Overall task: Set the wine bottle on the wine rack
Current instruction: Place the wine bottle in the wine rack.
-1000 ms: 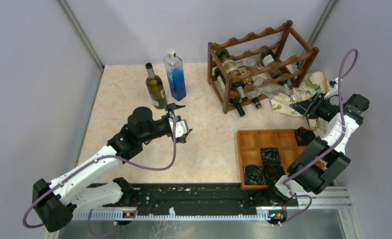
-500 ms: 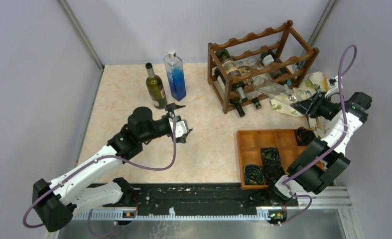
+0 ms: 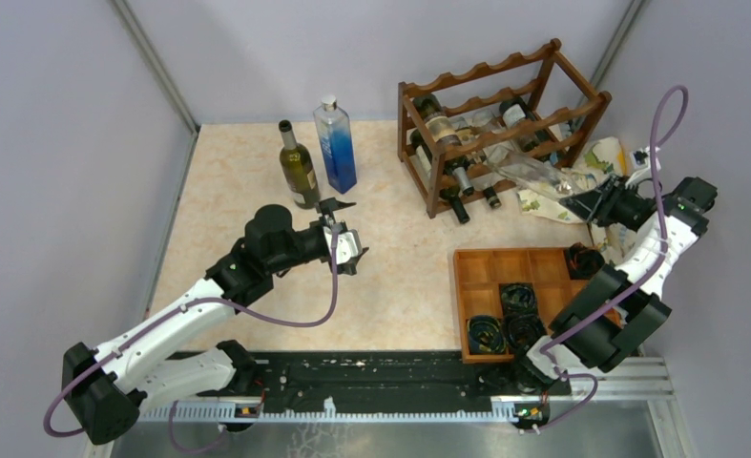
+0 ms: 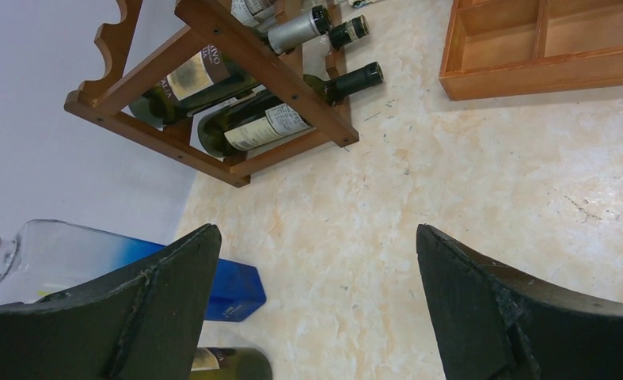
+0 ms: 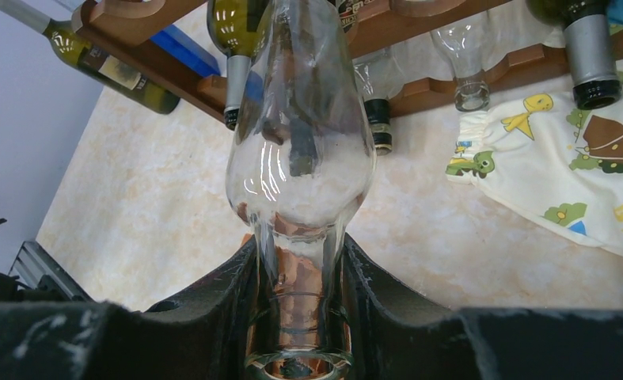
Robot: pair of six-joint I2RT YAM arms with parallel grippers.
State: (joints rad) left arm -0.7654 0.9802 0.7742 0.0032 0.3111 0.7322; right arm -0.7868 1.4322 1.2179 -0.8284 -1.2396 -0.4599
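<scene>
The right end effector is clamped on the neck of the clear wine bottle, whose base points at the wine rack well above the counter. The left end effector is spread wide, holding nothing.

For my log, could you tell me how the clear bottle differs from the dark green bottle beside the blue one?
The clear bottle is transparent; the green bottle is dark and labelled. The clear bottle is tilted, its neck gripped by the right hand, near the wine rack; the green bottle stands upright, unheld. Both are glass.
</scene>
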